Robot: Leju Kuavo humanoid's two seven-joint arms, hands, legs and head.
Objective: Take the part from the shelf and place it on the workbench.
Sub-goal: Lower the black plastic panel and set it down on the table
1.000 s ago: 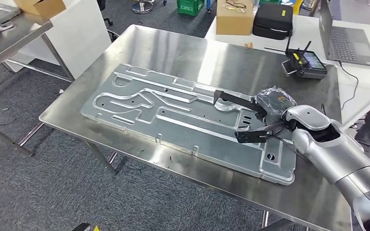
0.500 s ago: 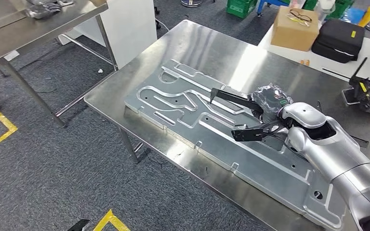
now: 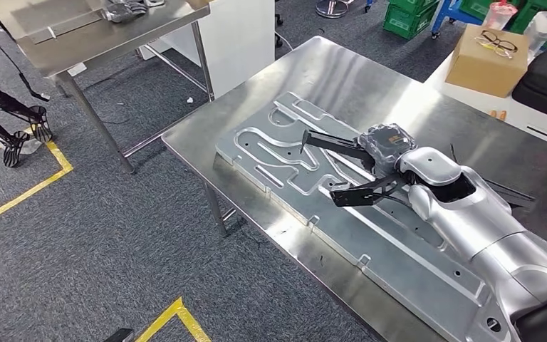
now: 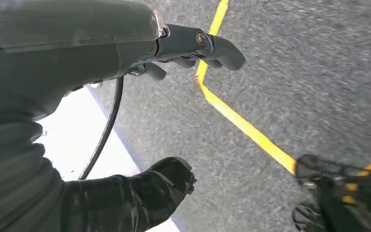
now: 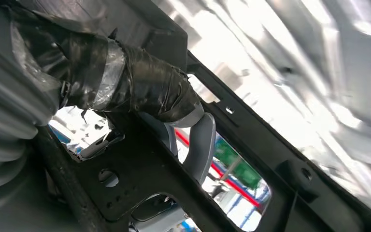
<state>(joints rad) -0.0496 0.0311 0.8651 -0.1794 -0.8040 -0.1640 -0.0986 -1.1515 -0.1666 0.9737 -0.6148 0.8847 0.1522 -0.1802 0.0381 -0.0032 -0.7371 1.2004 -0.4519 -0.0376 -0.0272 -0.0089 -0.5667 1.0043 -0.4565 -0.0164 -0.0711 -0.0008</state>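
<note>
Table (image 3: pixel 342 71): bare brushed steel, silver-grey, with bright glare patches. Plate (image 3: pixel 285 153): pale matt silver with raised ribs of the same tone. Part (image 3: pixel 342 167): black frame. Right hand (image 3: pixel 388 153): dark grey body wrapped in black tape and clear film; its thumb (image 5: pixel 140 87) shows black tape with a grey band. Right arm (image 3: pixel 470 214): glossy silver. Left hand (image 4: pixel 140 121): grey cover, dark fingers (image 4: pixel 217 48). Floor (image 3: pixel 114 249): speckled dark grey carpet with yellow line markings. Box (image 3: pixel 486 60): tan cardboard. Crates (image 3: pixel 409 18): green.
</note>
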